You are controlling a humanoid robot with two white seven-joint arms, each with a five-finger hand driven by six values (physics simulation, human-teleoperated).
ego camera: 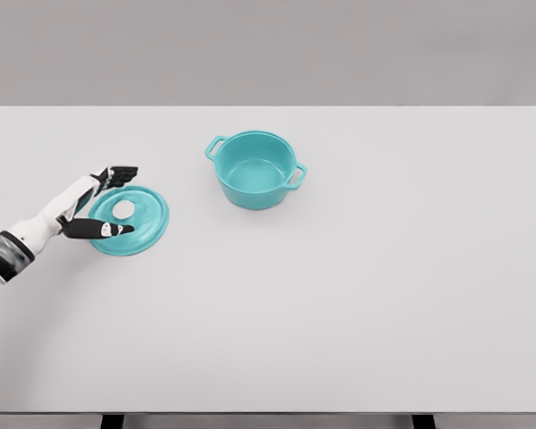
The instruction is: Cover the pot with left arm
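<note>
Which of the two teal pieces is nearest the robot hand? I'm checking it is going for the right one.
The flat round teal lid with the white knob: the left robot hand is open around its left edge. The deep two-handled teal pot stands apart, to the right.

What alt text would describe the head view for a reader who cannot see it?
The left robot hand, fingers spread, reaches over a round teal lid lying flat on a white table. An open teal two-handled pot stands uncovered to the lid's right, farther back.

L arm (18,237) cut off at frame edge; hand (103,201) hides lid (143,223) rim.
</note>
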